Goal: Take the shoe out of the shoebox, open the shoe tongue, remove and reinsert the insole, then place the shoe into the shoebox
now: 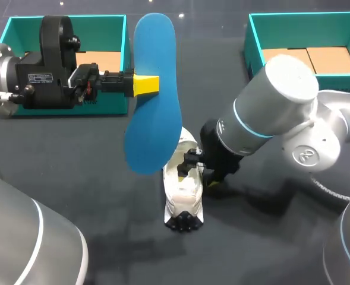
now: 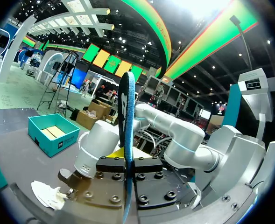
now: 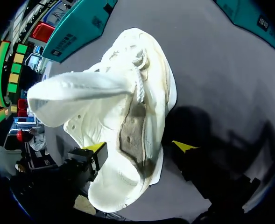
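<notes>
Blue foam insole (image 1: 154, 113) clamped flat between the yellow tips of the left gripper (image 1: 146, 84), pinched across its width somewhat above mid-length and held in the air, broad face up toward the head view, thin edge toward the left wrist view. Long axis running away from the robot and back, crosswise to the left gripper's reach. Near end hanging over the left-arm side of the white shoe (image 1: 183, 196), not touching it as far as can be told. Shoe out of the box, resting on its sole on the dark table (image 1: 73, 166) between the two teal shoeboxes (image 1: 112, 24), well apart from both, with its own long axis close to parallel with the insole's. Tongue (image 3: 76, 93) pulled up and folded away, leaving the mouth (image 3: 132, 130) open and the bare footbed showing inside. Right gripper (image 1: 207, 177) low at the shoe's right flank, astride its rear part; not clamped on it, merely straddling, jaws apart. Judged step in hand: reinserting the insole. Likely demands: tipping one end down toward the mouth, keeping the two long axes in line, sliding forward along the footbed. Nearer arm for that job plainly the left, already loaded; right arm better placed for steadying the shoe against the push.
</notes>
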{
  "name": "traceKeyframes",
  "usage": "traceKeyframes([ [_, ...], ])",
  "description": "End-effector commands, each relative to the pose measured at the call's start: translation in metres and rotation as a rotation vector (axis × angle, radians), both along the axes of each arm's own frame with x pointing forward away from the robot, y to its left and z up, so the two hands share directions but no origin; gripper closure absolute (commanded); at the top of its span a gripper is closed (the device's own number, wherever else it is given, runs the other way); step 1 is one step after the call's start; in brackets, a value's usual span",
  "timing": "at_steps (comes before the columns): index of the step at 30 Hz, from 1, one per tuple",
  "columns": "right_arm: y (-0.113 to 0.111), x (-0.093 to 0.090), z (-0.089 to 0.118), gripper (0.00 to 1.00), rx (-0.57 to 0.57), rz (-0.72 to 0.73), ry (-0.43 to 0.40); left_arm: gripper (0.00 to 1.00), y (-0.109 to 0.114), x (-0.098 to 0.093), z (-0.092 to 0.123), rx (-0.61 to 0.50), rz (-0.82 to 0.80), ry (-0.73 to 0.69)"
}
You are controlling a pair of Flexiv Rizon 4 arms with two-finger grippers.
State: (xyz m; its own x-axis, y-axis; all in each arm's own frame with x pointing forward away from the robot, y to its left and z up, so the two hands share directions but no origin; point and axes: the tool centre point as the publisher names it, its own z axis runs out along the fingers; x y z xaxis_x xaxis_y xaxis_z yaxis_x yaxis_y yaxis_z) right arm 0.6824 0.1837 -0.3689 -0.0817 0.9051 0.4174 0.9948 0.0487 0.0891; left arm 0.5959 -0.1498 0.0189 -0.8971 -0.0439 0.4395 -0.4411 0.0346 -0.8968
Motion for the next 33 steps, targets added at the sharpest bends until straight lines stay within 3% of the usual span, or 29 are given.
traceKeyframes([
  [1,-0.030,-0.008,0.027,0.00,0.083,0.007,-0.003,1.00,-0.002,0.000,-0.001,-0.001,0.000,0.000],
  [8,-0.049,-0.006,0.064,0.00,0.182,0.023,0.029,1.00,-0.002,0.000,-0.001,-0.001,0.000,0.000],
  [20,-0.049,-0.006,0.064,0.00,0.182,0.023,0.029,1.00,-0.002,0.000,-0.001,-0.001,0.000,0.000],
  [23,-0.047,-0.003,0.073,0.00,0.353,0.009,0.000,1.00,-0.002,0.000,-0.001,-0.001,0.000,0.000],
  [28,-0.051,0.005,0.101,0.00,0.483,0.006,-0.043,1.00,-0.002,0.000,-0.001,-0.001,0.000,0.000],
  [33,-0.050,0.008,0.119,0.00,0.635,0.028,-0.007,1.00,-0.002,0.000,-0.001,-0.001,0.000,0.000],
])
